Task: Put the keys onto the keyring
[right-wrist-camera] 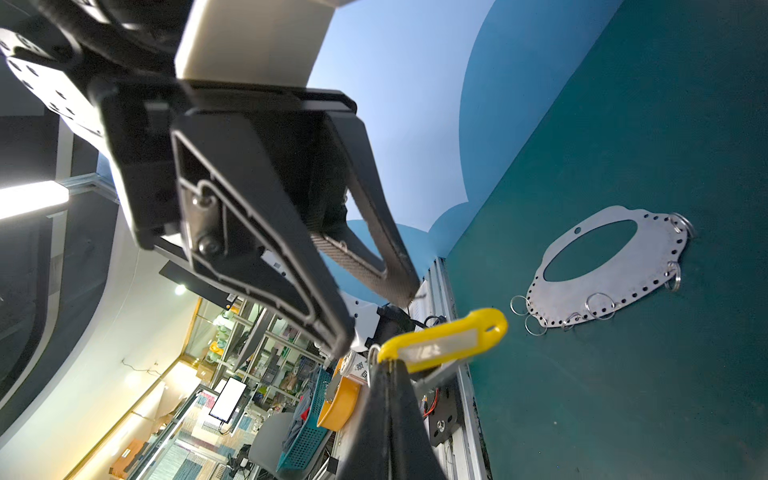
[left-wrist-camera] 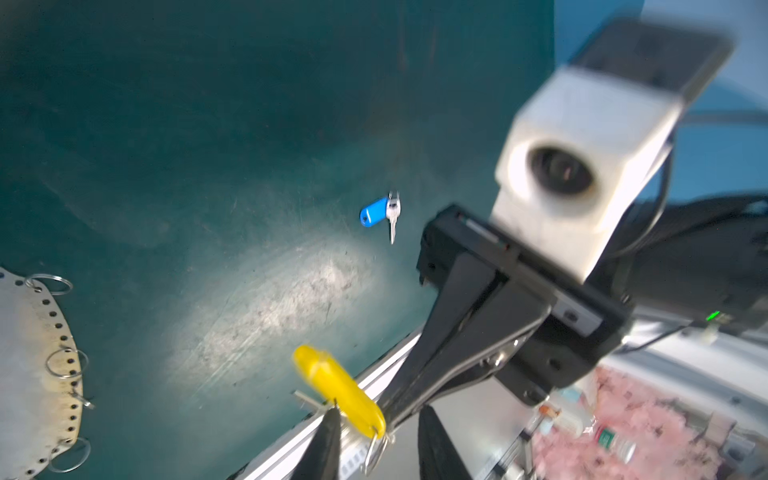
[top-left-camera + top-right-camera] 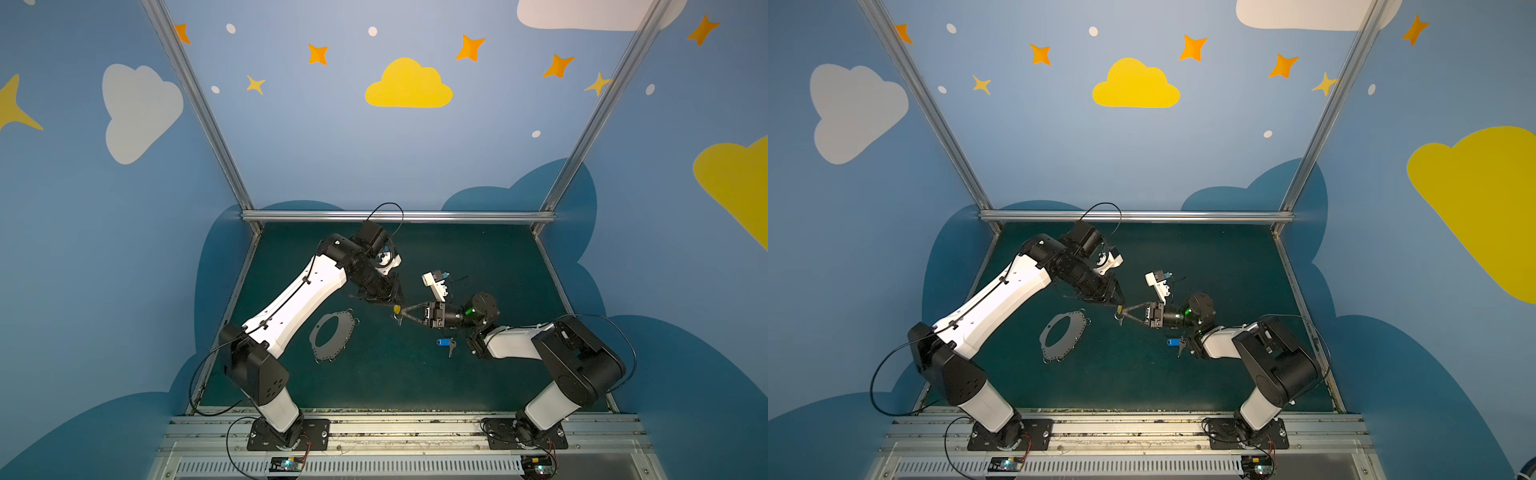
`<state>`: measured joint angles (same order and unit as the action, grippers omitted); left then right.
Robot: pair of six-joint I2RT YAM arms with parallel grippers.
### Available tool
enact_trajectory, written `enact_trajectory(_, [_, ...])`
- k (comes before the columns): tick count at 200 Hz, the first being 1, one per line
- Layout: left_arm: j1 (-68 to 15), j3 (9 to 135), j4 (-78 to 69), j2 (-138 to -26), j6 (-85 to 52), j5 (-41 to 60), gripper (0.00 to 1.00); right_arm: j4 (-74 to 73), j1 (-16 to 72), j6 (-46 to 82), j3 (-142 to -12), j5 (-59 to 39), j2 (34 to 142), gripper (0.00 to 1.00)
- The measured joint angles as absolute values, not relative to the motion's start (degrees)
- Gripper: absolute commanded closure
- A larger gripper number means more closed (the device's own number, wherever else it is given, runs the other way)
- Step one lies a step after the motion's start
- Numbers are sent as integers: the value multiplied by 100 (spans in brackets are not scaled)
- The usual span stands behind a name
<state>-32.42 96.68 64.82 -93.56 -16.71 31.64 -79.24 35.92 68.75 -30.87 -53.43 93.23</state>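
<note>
right gripper clamped on our yellow-tagged key, left gripper fingers apart; we see the tag's long axis pointing toward the keyring, well apart.

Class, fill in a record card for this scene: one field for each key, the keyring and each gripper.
yellow-tagged key: off the table, pinched at the tag's ring end
blue-tagged key: lying loose on the green table
keyring: flat on the table, no key on it
right gripper: shut on the yellow-tagged key
left gripper: open, close beside the yellow tag
</note>
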Motion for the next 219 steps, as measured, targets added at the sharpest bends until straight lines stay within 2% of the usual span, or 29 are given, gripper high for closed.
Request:
enact_trajectory(17, [-3105,9317,6248,-9048,-1817,3173,64,-7926,3583,6877,-3087,-5330,9323,100])
enact_trajectory(54, [-2950,8554,5712,-8464,-2224,3376,71,-7926,3548,6879,-3087,-5234,9321,100])
enact_trajectory(94, [-2967,7874,5026,-8202,-2722,3802,67,-7924,3529,6882,-3087,-5048,9317,100])
enact_trajectory(131, [-3011,7634,4587,-8184,-3017,3968,69,-7926,3529,6886,-3087,-4960,9275,100])
enact_trajectory(161, [-3085,7581,4410,-8184,-3142,4007,77,-7924,3529,6884,-3087,-4899,9233,100])
enact_trajectory(204, [-3124,7581,4259,-8184,-3223,4025,94,-7929,3529,6890,-3087,-4875,9194,100])
enact_trajectory(219, [-3129,7588,4250,-8187,-3208,4032,96,-7909,3529,6910,-3087,-4858,9194,99])
